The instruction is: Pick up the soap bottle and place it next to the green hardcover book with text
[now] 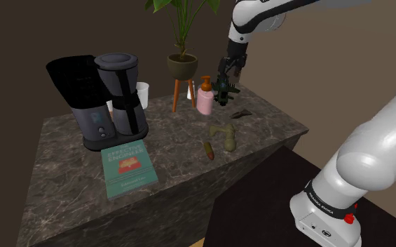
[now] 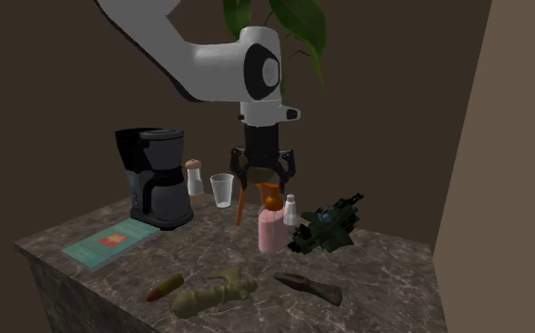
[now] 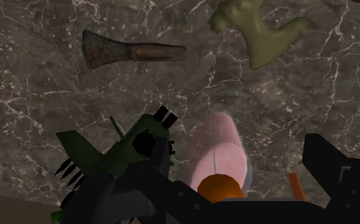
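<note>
Your hand point(image 2: 263, 180) hangs off to the right of the upright pink soap bottle point(image 2: 271, 232) in the shoulder view, fingers apart but not yet over its orange pump point(image 2: 272, 198); judge a straight descent.

The pink, orange-capped soap bottle point(image 1: 205, 100) is stood upright; the teal-green hardcover book point(image 1: 127, 167) is laid flat at its 8 o'clock in the shoulder view.

1. We note the soap bottle point(image 1: 205, 102) as pale pink with an orange pump top.
2. We read the book point(image 1: 127, 167) as teal-green, bearing lettering and a red emblem.
3. We log the counter point(image 1: 182, 135) as dark stone, veined white.
4. We record the coffee maker point(image 1: 112, 98) as black and grey.
</note>
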`<action>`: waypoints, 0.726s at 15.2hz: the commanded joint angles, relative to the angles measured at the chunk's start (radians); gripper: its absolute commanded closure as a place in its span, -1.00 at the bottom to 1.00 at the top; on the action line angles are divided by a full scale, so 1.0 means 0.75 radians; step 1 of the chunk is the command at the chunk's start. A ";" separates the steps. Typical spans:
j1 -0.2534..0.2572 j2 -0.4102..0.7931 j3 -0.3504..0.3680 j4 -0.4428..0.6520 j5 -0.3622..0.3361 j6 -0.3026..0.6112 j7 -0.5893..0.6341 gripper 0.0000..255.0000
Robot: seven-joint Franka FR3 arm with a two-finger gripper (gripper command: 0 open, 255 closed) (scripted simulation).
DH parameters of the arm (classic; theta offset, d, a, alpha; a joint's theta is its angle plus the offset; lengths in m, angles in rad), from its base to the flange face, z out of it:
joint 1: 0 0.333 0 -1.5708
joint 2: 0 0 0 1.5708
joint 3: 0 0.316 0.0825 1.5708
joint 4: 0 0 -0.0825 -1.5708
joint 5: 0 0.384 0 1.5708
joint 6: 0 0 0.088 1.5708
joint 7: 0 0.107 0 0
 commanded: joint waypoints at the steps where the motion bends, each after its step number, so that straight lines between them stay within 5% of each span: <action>1: 0.006 0.111 0.003 0.057 0.019 0.038 0.004 -1.00; 11: 0.004 0.519 0.014 0.304 0.093 0.139 -0.010 -1.00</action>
